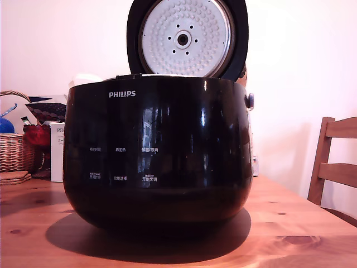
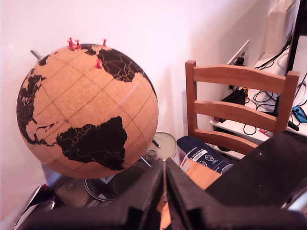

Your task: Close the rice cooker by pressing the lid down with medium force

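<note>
Front and centre on the wooden table (image 1: 312, 234), the rice cooker (image 1: 158, 151) fills most of the exterior view – big glossy black pot, white PHILIPS lettering near the top and small white button labels across the front. Its lid (image 1: 187, 38) stands wide open at the far side, nearly upright, so the dimpled silver inner plate with its central hole faces the camera.

Over in the wrist view, a cork globe (image 2: 86, 110) with black continents takes up a large share of the frame, with a handful of red pushpins (image 2: 98, 63) stuck near the top. Next in size is a wooden chair (image 2: 240, 108) against the wall; the exterior view's right also shows a wooden chair (image 1: 336, 162) beyond the table edge.

The gripper (image 2: 165, 191) shows close to the wrist camera – its two black fingers are pressed together with only a thin seam between them, clenched on nothing. The cooker's open lid is in that view, at the lower right.

At the exterior view's left, behind the cooker, sits a wicker basket (image 1: 15, 151), with a white box (image 1: 56, 152) just beside it.
</note>
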{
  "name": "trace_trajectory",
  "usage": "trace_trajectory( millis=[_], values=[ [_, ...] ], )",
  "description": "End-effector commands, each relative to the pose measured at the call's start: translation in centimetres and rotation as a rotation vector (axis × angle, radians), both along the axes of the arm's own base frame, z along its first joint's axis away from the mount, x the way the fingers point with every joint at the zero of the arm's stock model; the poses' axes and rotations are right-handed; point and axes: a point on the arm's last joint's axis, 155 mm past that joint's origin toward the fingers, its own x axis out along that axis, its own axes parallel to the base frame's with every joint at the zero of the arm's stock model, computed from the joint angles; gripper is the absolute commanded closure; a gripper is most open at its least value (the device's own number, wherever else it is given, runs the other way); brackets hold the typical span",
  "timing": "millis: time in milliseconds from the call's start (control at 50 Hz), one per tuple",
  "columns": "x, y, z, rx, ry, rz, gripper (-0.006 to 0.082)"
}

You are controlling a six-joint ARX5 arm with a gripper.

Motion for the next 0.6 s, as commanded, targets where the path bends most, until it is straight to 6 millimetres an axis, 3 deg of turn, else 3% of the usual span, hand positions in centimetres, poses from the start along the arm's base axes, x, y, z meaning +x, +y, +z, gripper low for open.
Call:
trace_trajectory(
  millis=[0, 120, 240, 320, 580],
  values=[
    [0.7, -0.7, -1.3, 0.014, 0.017, -0.008, 0.0787],
    [0.8, -0.6, -2.0, 0.05, 0.011, -0.015, 0.0787],
    [0.6, -0.7, -3.0, 0.194, -0.095, -0.071, 0.0787],
    [0.0, -1.6, -3.3, 0.332, -0.24, -0.179, 0.0787],
    [-2.4, -4.1, -3.9, 0.49, -0.443, -0.403, 0.0788]
  ],
)
